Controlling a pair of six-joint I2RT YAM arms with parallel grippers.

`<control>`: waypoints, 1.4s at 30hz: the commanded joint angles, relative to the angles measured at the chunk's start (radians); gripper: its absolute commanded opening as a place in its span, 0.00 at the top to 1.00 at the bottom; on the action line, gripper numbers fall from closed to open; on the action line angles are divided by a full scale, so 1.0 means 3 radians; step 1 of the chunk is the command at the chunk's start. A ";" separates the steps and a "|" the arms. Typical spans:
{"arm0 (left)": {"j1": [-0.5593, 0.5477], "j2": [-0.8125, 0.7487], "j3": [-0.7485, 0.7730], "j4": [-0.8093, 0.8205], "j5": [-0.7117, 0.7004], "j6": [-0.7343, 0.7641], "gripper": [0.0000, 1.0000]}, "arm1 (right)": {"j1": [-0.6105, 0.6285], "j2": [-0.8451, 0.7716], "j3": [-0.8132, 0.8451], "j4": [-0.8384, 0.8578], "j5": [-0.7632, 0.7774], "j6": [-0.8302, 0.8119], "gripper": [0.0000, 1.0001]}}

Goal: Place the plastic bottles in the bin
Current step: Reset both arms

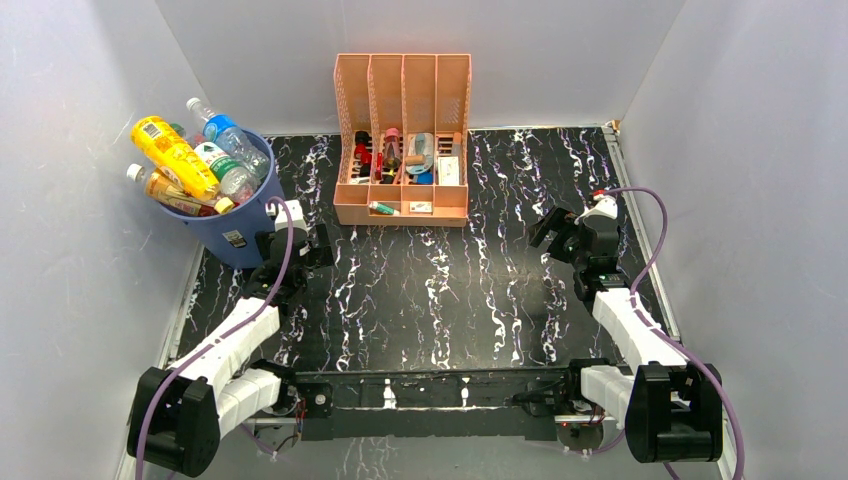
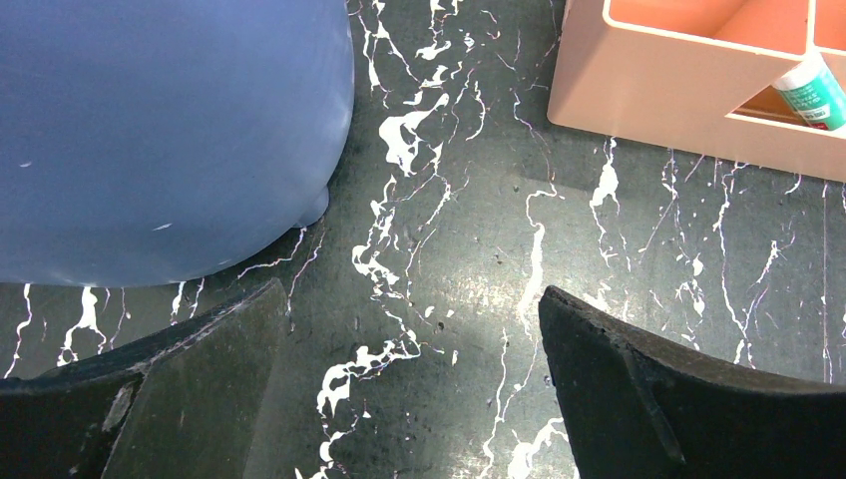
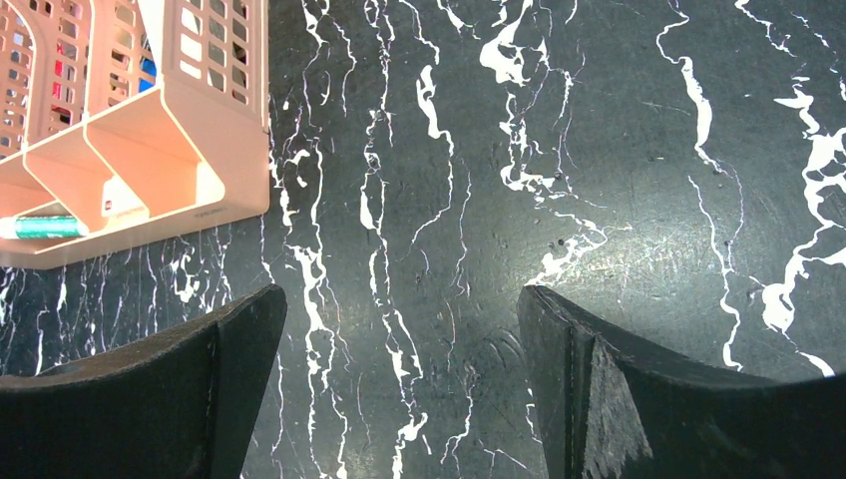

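In the upper left of the top view, the plastic bottles (image 1: 190,160) are seen heaped in the bin (image 1: 228,238). Yellow, orange and clear ones stick out above its rim. No bottle is seen lying on the marbled table (image 1: 450,290) in any of the three views. The task is therefore judged to be done, or very nearly done. What lies lower down inside the bin cannot be seen.

The left gripper (image 1: 300,245) is held just beside the bin's lower right wall, its jaws spread wide with nothing between them. The right gripper (image 1: 550,232) is placed at the right of the frame, well apart from the bin. Its jaws are likewise spread and nothing is held.

The bottles are shown only by the top view; neither wrist view takes them in. The left wrist view gives the bin's blue wall in its upper left and bare table between the fingers. A corner of the peach organizer (image 1: 402,140) appears in its upper right. A small green-and-white tube (image 2: 813,90) in the organizer's front compartment is shown more plainly there. The right wrist view shows the organizer's slotted side at its upper left, and the bin is not shown at all.
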 commanded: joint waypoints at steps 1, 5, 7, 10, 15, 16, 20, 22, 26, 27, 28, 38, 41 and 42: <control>0.0013 -0.0032 0.0056 0.0063 -0.0040 0.0035 0.02 | 0.0006 -0.0051 0.0031 0.0210 -0.0018 0.0021 0.02; 0.0013 -0.0041 0.0055 0.0060 -0.0040 0.0035 0.02 | 0.0006 -0.0056 0.0023 0.0217 -0.0032 0.0021 0.02; 0.0009 -0.0041 0.0056 0.0063 -0.0042 0.0037 0.02 | 0.0003 -0.0060 0.0017 0.0222 -0.0039 0.0021 0.02; 0.0016 -0.0043 0.0056 0.0053 -0.0044 0.0025 0.02 | 0.0003 -0.0074 0.0008 0.0214 -0.0037 0.0021 0.02; 0.0016 0.0039 0.0109 0.0071 0.0035 0.0034 0.02 | 0.0006 -0.0105 0.0000 0.0217 -0.0048 0.0021 0.02; 0.0015 0.0076 0.0150 0.0049 0.0028 0.0004 0.02 | 0.0004 -0.0110 0.0000 0.0211 -0.0055 0.0021 0.02; 0.0008 0.0285 0.0373 -0.0153 0.0151 -0.0078 0.02 | 0.0004 -0.0126 -0.0002 0.0204 -0.0075 0.0031 0.02; 0.0011 0.0378 0.0472 -0.0236 0.0337 -0.0055 0.02 | 0.0003 -0.0140 -0.0010 0.0200 -0.0082 0.0036 0.02; 0.0010 0.0397 0.0500 -0.0221 0.0581 -0.0047 0.02 | 0.0005 -0.0164 -0.0029 0.0200 -0.0086 0.0036 0.02; 0.0011 0.0365 0.0479 -0.0197 0.0617 -0.0050 0.02 | 0.0006 -0.0167 -0.0035 0.0201 -0.0087 0.0036 0.02; 0.0009 0.0322 0.0448 -0.0166 0.0648 -0.0043 0.02 | 0.0006 -0.0170 -0.0040 0.0200 -0.0084 0.0035 0.02; 0.0011 0.0482 0.0538 -0.0152 0.0482 -0.0174 0.02 | 0.0002 -0.0178 -0.0041 0.0192 -0.0081 0.0036 0.02; 0.0005 0.0581 0.0599 -0.0199 0.0406 -0.0210 0.02 | 0.0004 -0.0183 -0.0043 0.0187 -0.0070 0.0036 0.02; 0.0004 0.0573 0.0606 -0.0222 0.0380 -0.0211 0.02 | 0.0005 -0.0183 -0.0045 0.0190 -0.0067 0.0038 0.02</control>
